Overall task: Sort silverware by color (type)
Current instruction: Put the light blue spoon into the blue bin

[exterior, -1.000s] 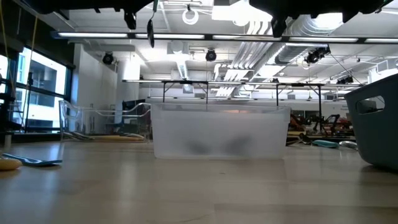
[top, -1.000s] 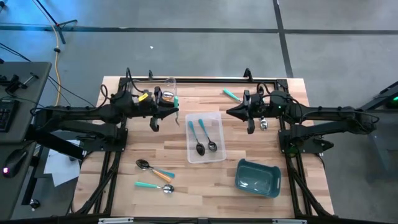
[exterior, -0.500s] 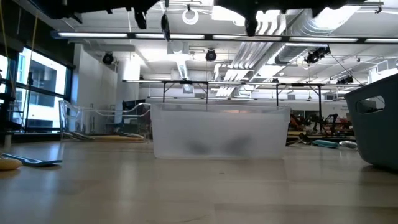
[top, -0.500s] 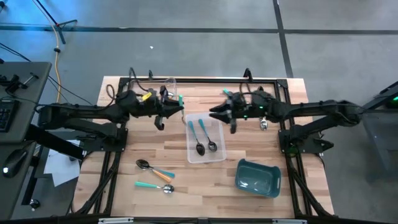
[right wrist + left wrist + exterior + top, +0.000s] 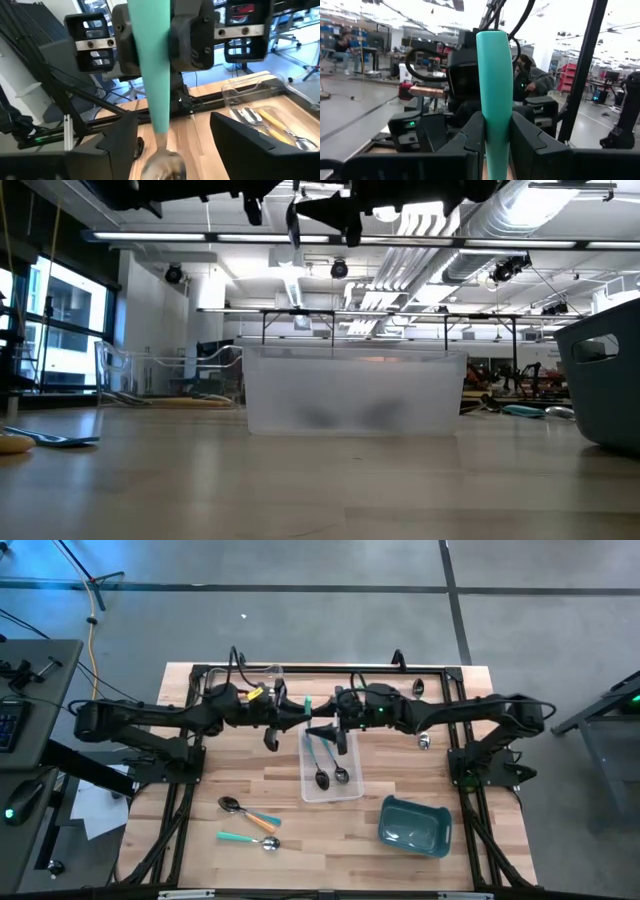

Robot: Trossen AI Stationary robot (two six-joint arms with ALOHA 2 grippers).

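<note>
- The two arms meet in the air above the far end of the clear tray [image 5: 331,764], which looks like a handover of one teal-handled spoon [image 5: 306,704] from one arm to the other rather than a drop.
- The left gripper [image 5: 292,716] has its jaws clamped on that spoon's slim teal handle; in the left wrist view the handle [image 5: 494,95] stands up between the two dark fingers [image 5: 469,142], pinched on both sides.
- The right gripper [image 5: 322,729] faces it with jaws spread wide. In the right wrist view the fingers [image 5: 119,141] stand on either side of the hanging spoon, whose metal bowl [image 5: 163,165] sits between them, and neither finger touches it, so it holds nothing.
- My reading is that the spoon is held by the handle so the other end is free to be taken, and the right jaws would need to close on it before the left ones let go.
- The tray below holds two teal-handled spoons [image 5: 324,762], so it seems to be the teal group's place.
- A second clear tray [image 5: 265,107] with orange-handled spoons sits at the bench's far edge behind the left arm.
- Loose spoons remain on the bench near the front left: an orange-handled one [image 5: 248,812] and two teal-handled ones [image 5: 247,839].
- The teal bin [image 5: 414,826] stands at the front right.
</note>
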